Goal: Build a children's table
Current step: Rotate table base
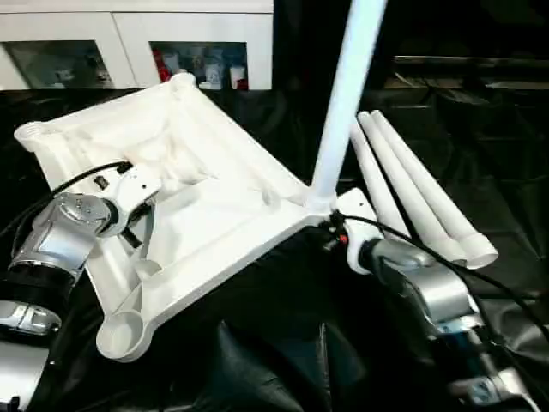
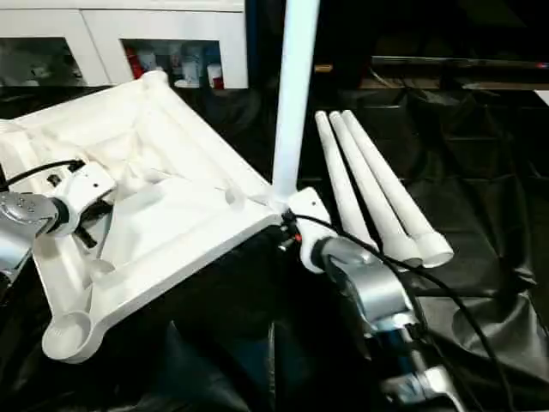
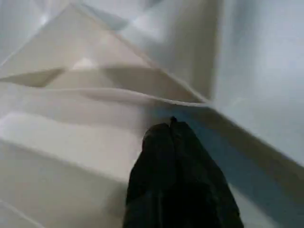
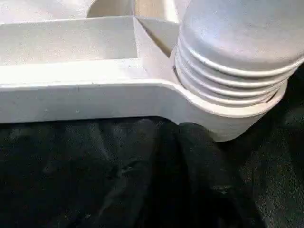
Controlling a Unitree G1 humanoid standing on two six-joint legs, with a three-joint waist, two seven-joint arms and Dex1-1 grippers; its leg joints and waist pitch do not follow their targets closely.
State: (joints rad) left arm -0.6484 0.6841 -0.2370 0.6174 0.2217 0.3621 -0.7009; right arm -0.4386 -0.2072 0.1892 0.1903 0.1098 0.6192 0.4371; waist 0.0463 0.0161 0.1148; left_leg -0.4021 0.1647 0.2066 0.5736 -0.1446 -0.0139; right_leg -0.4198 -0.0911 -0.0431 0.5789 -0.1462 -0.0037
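Your right claw (image 1: 330,225) sits at the tabletop (image 1: 214,215) corner where one leg (image 1: 343,94) stands upright, its closure hidden; three spare legs (image 1: 420,197) lie just beyond. Your left claw (image 3: 171,137), pressed together, rests on the ribs.

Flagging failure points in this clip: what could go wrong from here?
1. The standing leg leans, and its threads still show above the corner socket; it may be cross-threaded or topple.
2. The tabletop rests tilted on black sheeting, so pushing could shift it.
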